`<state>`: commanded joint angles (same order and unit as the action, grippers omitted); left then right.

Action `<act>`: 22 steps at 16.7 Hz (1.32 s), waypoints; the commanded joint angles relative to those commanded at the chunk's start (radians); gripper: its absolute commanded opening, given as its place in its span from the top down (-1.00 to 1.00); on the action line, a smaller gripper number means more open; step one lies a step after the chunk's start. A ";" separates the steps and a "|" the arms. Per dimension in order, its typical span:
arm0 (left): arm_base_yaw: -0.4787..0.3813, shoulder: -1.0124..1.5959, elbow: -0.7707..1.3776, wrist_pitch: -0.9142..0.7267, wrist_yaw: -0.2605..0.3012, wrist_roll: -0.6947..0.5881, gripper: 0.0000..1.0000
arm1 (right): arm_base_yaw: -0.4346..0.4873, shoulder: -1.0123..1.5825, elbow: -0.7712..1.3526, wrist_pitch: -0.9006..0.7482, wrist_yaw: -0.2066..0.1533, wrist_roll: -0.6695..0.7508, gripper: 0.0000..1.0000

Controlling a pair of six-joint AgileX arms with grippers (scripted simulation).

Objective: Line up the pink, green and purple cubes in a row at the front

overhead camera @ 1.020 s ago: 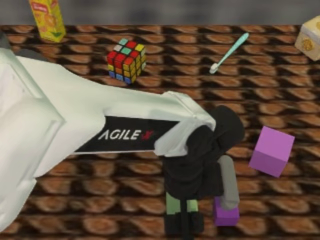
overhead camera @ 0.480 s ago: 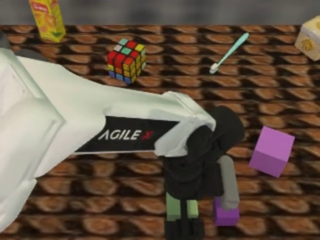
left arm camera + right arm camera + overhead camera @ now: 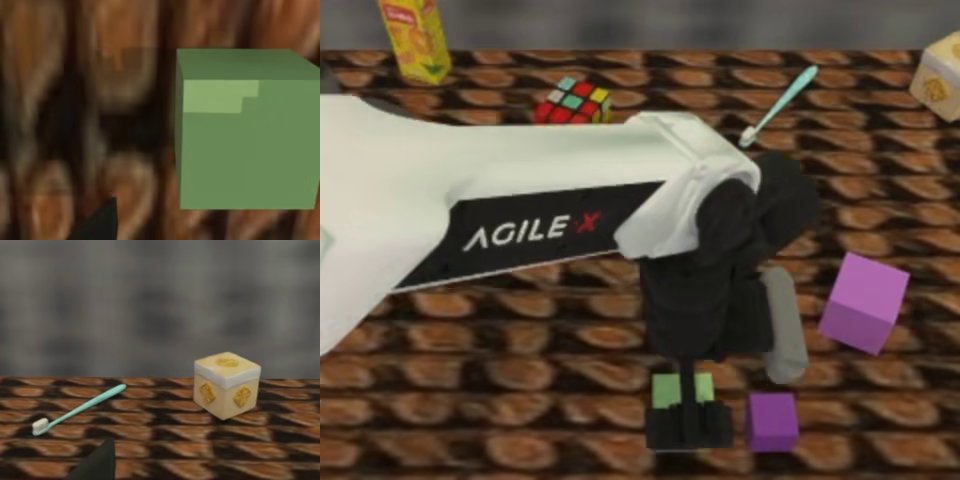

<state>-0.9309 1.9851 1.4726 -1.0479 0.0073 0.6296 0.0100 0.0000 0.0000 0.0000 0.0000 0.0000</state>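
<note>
At the table's front edge, the left gripper point(image 3: 686, 425) hangs over the green cube point(image 3: 681, 389), fingers spread beside it, just left of the purple cube point(image 3: 772, 421), seemingly forming the row.

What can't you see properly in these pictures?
- Green cube: top view, partly covered by the left gripper; whether its fingers grip it is hidden.
- Puzzle cube: top view, lower part hidden under the left arm.
- Juice carton: top view, cut off by the edge.
- Right gripper: only a dark tip in its wrist view.
</note>
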 joint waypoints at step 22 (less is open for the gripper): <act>0.582 -1.188 -0.923 0.567 -0.025 -0.365 -1.00 | 0.192 1.164 0.830 -0.636 0.000 -0.469 -1.00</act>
<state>-0.3484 0.7967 0.5499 -0.4804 -0.0179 0.2648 0.2019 1.1639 0.8299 -0.6363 -0.0004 -0.4692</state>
